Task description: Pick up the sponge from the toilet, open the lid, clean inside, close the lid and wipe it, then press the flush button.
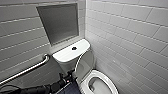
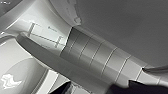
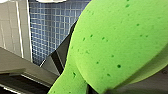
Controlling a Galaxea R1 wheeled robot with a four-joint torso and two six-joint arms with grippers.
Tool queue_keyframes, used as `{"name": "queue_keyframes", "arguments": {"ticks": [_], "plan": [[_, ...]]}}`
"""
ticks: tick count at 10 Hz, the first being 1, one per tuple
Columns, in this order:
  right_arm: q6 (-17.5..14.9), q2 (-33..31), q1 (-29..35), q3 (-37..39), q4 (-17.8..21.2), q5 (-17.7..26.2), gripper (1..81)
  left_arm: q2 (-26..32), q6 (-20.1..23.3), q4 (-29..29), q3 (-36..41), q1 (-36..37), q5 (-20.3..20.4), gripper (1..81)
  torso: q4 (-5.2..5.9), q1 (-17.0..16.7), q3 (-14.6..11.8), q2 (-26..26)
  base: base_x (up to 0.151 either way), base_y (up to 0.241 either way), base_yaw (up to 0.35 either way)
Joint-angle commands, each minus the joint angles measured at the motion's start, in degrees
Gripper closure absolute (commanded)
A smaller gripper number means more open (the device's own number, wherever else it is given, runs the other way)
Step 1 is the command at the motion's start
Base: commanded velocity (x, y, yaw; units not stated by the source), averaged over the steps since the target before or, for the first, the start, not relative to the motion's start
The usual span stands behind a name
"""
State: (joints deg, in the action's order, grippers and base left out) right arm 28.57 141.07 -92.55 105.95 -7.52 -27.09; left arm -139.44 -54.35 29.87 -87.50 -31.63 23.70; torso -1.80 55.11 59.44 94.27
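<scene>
The white toilet (image 1: 70, 53) stands in the tiled corner, with a dark flush button (image 1: 74, 48) on its tank cover. Its lid (image 1: 84, 62) is only partly raised, tilted out from the tank, so the seat and bowl (image 1: 108, 81) are uncovered. My left gripper (image 1: 69, 76) reaches in from the lower left, open, beside the lid's left edge. In the left wrist view the lid's rim (image 2: 57, 61) runs past my left gripper (image 2: 100, 88), with bowl water (image 2: 10, 81) beyond. The bright green sponge (image 3: 120, 42) looms close in the right wrist view, and my right gripper is shut on it.
A metal grab bar (image 1: 30, 68) slants along the left wall beside the tank. Above the tank a grey panel (image 1: 60, 22) is set into the tiles. White tiled walls close in on the left and right. Blue mosaic tiling (image 3: 50, 27) appears behind the sponge.
</scene>
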Motion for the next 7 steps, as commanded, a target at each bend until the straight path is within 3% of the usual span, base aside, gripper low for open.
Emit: {"name": "queue_keyframes", "arguments": {"ticks": [1, 3, 7], "plan": [[0.0, -1.9, -0.7, -1.7, -1.1, 2.7, 81.1, -1.1, -0.4, -1.2, -1.7, 9.7, -4.0, 1.0, 0.0, 0.0, 0.0, 0.0, 0.0, 0.0, 0.0], [0.1, -2.1, -1.2, -1.9, -1.3, 2.6, 81.1, 0.6, -0.7, -0.1, -5.7, 10.3, -5.3, 1.0, 0.0, 0.0, 0.0, 0.0, 0.0, 0.0, 0.0], [0.0, -2.4, -0.9, -2.9, -1.2, 2.2, 81.1, 8.9, -0.3, -2.1, -2.4, 5.0, -5.0, 1.0, -0.05, 0.0, 0.0, 0.0, 0.0, 0.0, 0.0]]}}
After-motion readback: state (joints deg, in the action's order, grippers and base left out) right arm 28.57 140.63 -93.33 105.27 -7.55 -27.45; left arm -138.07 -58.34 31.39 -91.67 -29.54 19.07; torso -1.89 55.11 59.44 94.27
